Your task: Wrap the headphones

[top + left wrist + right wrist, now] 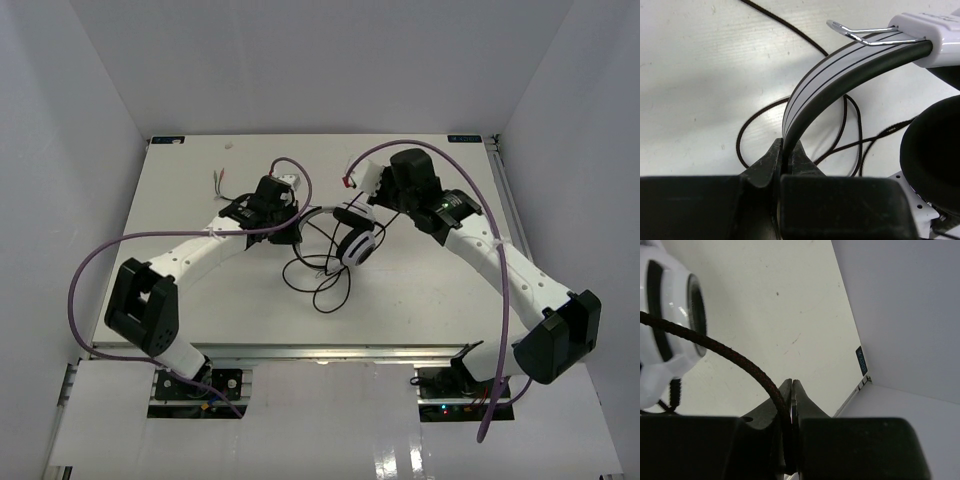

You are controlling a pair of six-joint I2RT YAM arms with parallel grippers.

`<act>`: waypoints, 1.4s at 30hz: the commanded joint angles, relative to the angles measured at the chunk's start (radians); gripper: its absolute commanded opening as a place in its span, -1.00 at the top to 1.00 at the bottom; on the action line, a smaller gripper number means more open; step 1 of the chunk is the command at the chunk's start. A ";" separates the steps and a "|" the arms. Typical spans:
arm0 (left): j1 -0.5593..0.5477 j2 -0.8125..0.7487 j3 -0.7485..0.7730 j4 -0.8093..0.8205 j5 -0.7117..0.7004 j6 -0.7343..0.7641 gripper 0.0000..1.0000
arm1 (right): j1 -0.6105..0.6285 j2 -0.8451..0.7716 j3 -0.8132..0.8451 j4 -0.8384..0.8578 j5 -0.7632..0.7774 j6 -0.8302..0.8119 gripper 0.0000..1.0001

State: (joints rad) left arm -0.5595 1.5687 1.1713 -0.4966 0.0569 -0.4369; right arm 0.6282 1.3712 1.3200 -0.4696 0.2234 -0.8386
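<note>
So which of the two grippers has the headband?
The left gripper: its jaws are shut on the white headband. The right gripper pinches the thin black cable instead.

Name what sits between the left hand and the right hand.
The white-and-black over-ear headphones, seen in the top view: the left hand is shut on their white headband, the right hand on their thin black braided cable.
</note>
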 commanded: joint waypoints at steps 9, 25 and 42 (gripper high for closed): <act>-0.014 -0.217 -0.045 -0.017 -0.037 0.169 1.00 | -0.070 -0.035 0.150 -0.008 -0.310 0.020 0.85; -0.020 -0.297 -0.037 -0.063 -0.362 0.265 1.00 | -0.109 -0.086 0.225 -0.227 -0.662 -0.185 0.74; -0.119 -0.288 -0.072 -0.055 -0.226 0.316 1.00 | -0.104 -0.056 0.223 -0.069 -0.593 0.013 0.67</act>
State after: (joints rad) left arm -0.6405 1.3070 1.1023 -0.6017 -0.2294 -0.1150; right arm 0.5236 1.3106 1.5089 -0.5839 -0.3088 -0.8933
